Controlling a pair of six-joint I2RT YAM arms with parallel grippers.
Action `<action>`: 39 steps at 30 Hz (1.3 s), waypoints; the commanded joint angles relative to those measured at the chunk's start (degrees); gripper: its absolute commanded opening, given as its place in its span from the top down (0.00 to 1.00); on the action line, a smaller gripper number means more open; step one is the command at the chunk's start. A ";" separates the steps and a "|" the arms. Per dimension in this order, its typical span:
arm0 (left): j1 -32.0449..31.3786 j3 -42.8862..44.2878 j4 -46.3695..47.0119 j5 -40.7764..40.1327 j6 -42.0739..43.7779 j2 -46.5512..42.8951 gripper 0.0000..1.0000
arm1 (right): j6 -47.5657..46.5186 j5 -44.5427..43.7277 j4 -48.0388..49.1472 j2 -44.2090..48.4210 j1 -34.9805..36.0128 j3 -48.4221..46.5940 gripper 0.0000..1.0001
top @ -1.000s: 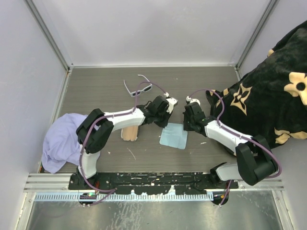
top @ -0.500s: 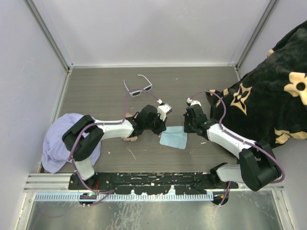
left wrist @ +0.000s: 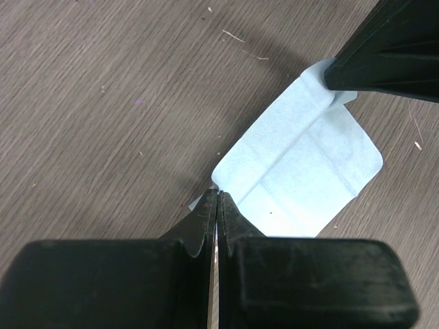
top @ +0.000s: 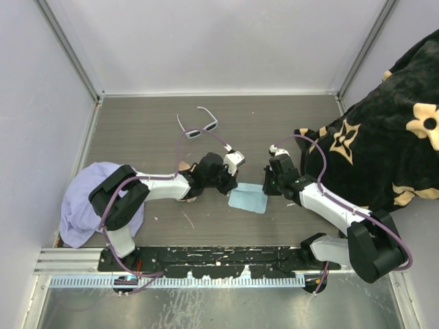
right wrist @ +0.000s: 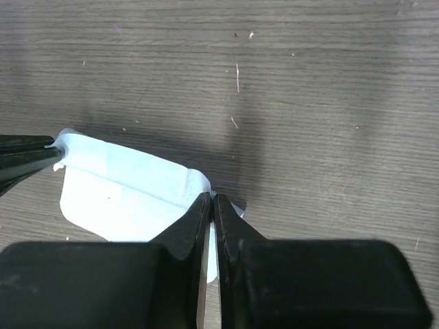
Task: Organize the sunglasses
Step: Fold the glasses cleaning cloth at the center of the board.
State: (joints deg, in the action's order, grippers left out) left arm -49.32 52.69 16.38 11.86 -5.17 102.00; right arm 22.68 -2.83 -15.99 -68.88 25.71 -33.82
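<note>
The left tool (left wrist: 216, 205) and right tool (right wrist: 209, 205) each pinch shut on adjacent corners of the blue cloth (left wrist: 302, 178). The sunglasses (top: 197, 123) lie on the worktop (top: 137, 144), farther back and well apart.

Closed the left jaws on the light blue cloth (top: 248, 200) at its far corner toward the left edge. Drew the right jaws toward the near edge too, clamping the far corner toward the right edge. Pulled up a ridge in the cloth between both pinches.
</note>
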 commanded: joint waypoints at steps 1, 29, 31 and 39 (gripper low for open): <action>0.33 -0.71 4.07 0.71 0.87 -1.66 1.00 | 1.52 0.59 -0.99 1.69 0.04 0.72 0.86; -0.07 -8.57 12.96 5.54 3.85 -2.93 1.00 | 5.49 3.77 -10.53 7.97 -0.05 -0.06 0.63; -0.11 -8.57 13.21 5.79 3.69 -2.87 1.00 | 5.96 2.89 -10.70 8.73 -0.01 -0.23 0.60; -0.32 -10.74 16.36 6.21 1.83 -3.76 0.95 | 6.88 1.44 -10.55 12.42 -0.01 -1.76 0.54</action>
State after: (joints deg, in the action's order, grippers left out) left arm -49.43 43.22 26.81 16.88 -2.55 101.12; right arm 28.56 0.64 -27.03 -59.00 25.71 -32.67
